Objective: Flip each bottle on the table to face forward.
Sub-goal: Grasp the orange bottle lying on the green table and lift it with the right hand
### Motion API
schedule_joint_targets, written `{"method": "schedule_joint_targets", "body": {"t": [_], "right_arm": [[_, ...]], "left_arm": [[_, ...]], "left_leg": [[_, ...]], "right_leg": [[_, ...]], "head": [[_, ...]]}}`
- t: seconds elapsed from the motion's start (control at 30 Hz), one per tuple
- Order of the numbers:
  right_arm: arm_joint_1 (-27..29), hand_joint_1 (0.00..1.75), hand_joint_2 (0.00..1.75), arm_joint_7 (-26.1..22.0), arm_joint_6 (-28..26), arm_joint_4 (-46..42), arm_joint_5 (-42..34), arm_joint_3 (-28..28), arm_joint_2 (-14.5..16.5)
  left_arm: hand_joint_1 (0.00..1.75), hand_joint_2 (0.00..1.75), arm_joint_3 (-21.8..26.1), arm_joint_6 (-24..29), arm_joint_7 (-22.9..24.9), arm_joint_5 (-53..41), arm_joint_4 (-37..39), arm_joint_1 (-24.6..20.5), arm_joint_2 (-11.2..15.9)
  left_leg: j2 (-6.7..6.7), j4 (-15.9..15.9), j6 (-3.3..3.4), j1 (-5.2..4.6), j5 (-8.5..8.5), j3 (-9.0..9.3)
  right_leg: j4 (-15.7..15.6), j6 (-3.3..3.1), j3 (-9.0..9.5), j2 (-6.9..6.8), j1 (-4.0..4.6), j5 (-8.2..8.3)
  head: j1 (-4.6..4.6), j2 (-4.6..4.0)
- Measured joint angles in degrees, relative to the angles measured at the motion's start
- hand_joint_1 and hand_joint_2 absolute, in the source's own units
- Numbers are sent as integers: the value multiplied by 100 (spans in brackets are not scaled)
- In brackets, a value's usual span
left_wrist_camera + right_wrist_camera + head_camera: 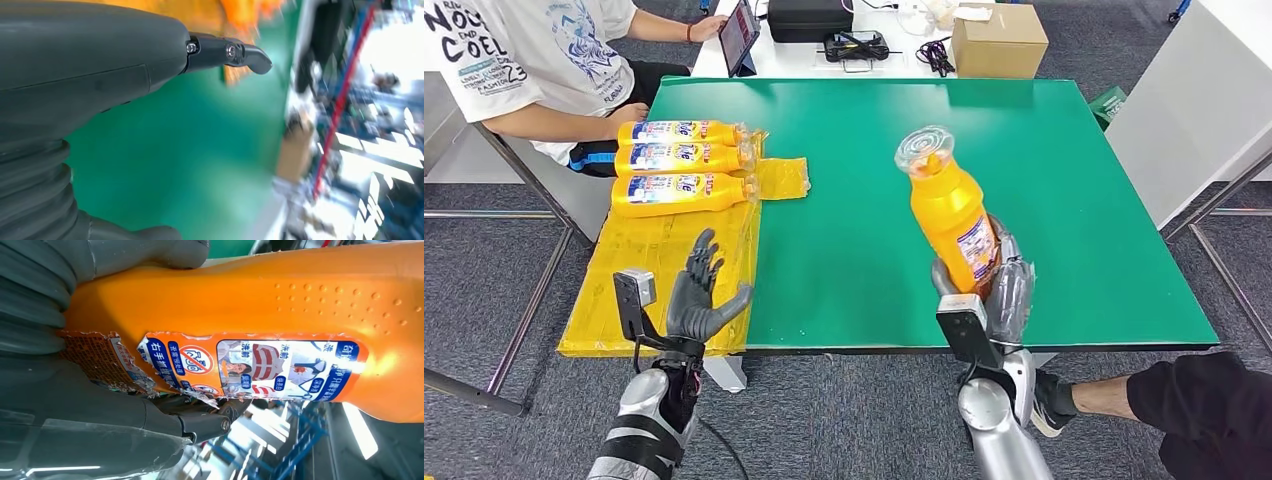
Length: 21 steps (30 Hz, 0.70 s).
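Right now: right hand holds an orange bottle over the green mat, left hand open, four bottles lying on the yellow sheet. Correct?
Not quite: three bottles lie on the yellow sheet, not four, as the head view shows. The rest stands: the right hand holds an orange bottle over the green mat, and the left hand is open.
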Motion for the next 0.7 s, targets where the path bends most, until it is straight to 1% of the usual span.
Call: {"method": "schedule_joint_targets", "body": {"t": [0.07, 0.17, 0.33, 0.47, 0.6, 0.7], "right_arm": [[39, 175, 175, -45, 213, -2, -21, 2, 35], [78, 175, 175, -104, 513, 48, -16, 28, 95], [94, 175, 175, -220, 810, 314, 15, 166, 215], [92, 175, 175, -255, 960, 569, 71, 335, 310], [82, 175, 175, -259, 1013, 704, 84, 420, 352], [31, 175, 175, -261, 1172, 852, 129, 537, 395]], "left_arm": [[0, 175, -114, -382, 1, 211, -105, 31, 52], [0, 175, -293, -798, 11, 435, -278, 95, 122], [0, 175, -594, -1158, 51, 668, -485, 183, 218], [0, 175, -828, -1285, 73, 746, -557, 235, 277], [0, 175, -949, -1316, 73, 748, -590, 273, 325], [0, 175, -1068, -1356, 59, 676, -598, 278, 363]], "left_leg": [[0, -1, 0, 1, 0, 0], [0, -1, 0, 1, 0, -1], [-1, -1, 0, 0, -1, -1], [-1, -1, 0, 0, 0, -1], [-1, -1, 0, 0, 0, -1], [0, -1, 0, 1, -1, -1]], "right_leg": [[0, 0, 0, 0, 0, -1], [0, -1, 0, 0, 0, -1], [-1, -1, 0, 0, -1, -1], [0, -1, 0, 0, 0, -1], [0, -1, 0, 0, 0, -1], [0, -1, 0, 0, 0, -1]], "head": [[0, 0], [1, 0], [1, 0], [0, 0], [0, 0], [1, 0]]}}
